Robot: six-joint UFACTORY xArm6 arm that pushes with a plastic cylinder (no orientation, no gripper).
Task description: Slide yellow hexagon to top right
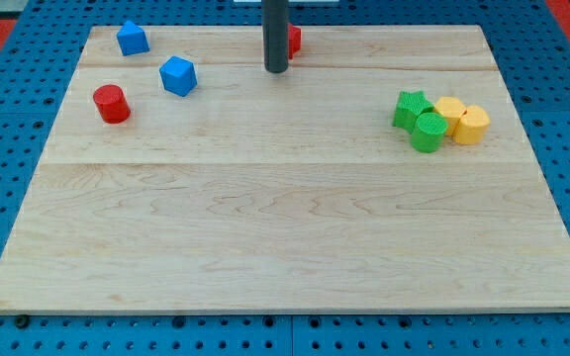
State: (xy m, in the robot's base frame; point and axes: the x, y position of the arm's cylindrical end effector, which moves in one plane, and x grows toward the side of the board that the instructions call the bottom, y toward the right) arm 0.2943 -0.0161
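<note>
The yellow hexagon [472, 125] lies at the view's right, in a tight cluster. Touching its right side is a second yellow block [449, 110] whose shape I cannot make out. Left of that are a green star [412, 107] and a green cylinder [428, 133]. My tip [276, 70] rests on the board near the view's top centre, far to the left of the cluster and touching no block.
A red block [294, 40] sits partly hidden behind the rod at the top. At the top left are a blue block [133, 39], a blue cube [178, 75] and a red cylinder [111, 103]. The wooden board [285, 237] lies on a blue pegboard.
</note>
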